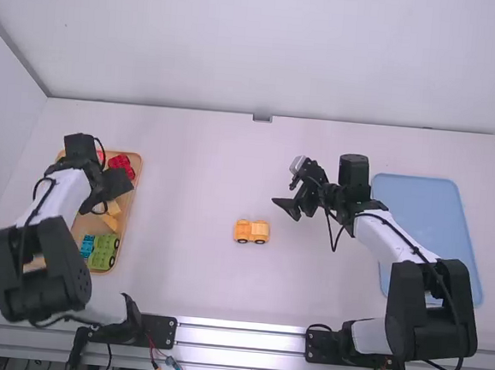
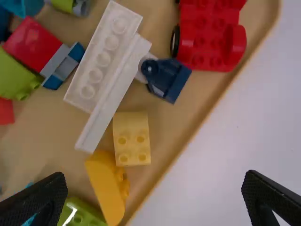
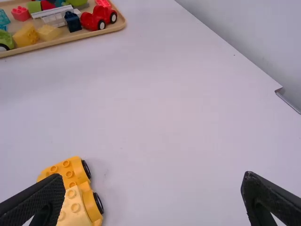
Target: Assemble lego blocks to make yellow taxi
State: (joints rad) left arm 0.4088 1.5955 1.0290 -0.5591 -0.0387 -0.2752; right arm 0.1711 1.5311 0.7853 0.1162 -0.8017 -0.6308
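High view: the yellow car (image 1: 252, 231) sits on the table (image 1: 206, 165) between my arms, nearer the right pincer (image 1: 285, 185). Left wrist view: my left pincer (image 2: 154, 175), spread and empty, faces the tray (image 2: 181, 134); the pale yellow brick (image 2: 132, 139) lies off-centre, its long axis nearly square to the closing line (handy, I judge). Right wrist view: the right pincer gapes, empty, beside the car.

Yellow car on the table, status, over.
Left gripper open over tray. Right gripper open, nothing held. Yellow car wheeled, pale block on. White bricks crowd tray's yellow bricks.
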